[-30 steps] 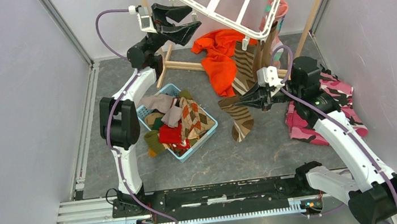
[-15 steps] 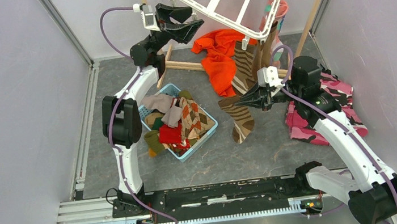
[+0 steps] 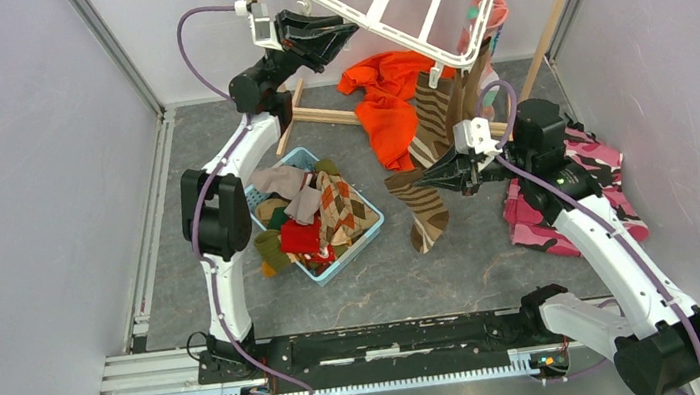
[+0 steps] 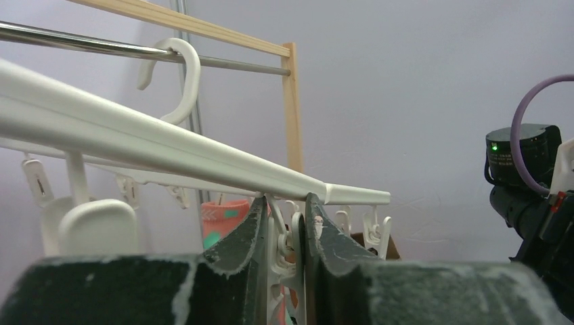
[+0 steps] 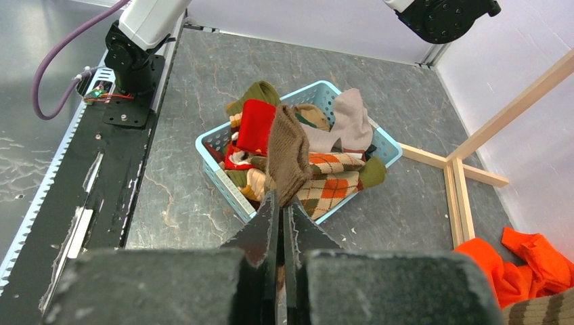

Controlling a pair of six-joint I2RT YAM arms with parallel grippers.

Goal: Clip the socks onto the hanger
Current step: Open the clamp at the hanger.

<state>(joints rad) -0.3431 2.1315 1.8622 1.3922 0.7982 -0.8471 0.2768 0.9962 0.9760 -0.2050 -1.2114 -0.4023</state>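
Looking down from overhead, I have my left gripper [image 3: 341, 29] raised to the near-left rail of the white plastic rectangular hanger [image 3: 365, 22], which hangs tilted above the far edge of the grey stone-patterned worktop [image 3: 456, 275]. Through the left wrist camera the jaws are drawn in to a narrow gap with a small white plastic clip [image 4: 288, 247] between them, just under the hanger's rail. Both fingers look pressed against the clip's sides.

My right gripper [image 3: 427, 176] sits lower, over the middle of the worktop. Its jaws are fully closed on a brown-and-tan striped sock [image 3: 424, 217], which droops below the fingertips. In the right wrist view that sock's plain brown end [image 5: 288, 152] stands just past the closed tips.

A second striped sock [image 3: 431, 112] hangs from a clip on the hanger's near rail, just beside the right gripper. A pink sock with teal patches [image 3: 487, 17] hangs at the hanger's right end.

Left of centre sits a light blue plastic basket [image 3: 352, 250] heaped with loose socks [image 3: 313, 212]: argyle, red and grey among them. A crumpled orange garment [image 3: 385, 103] lies below the hanger near the far edge. A pink camouflage cloth [image 3: 530, 221] lies at the right edge, partly under my right arm.
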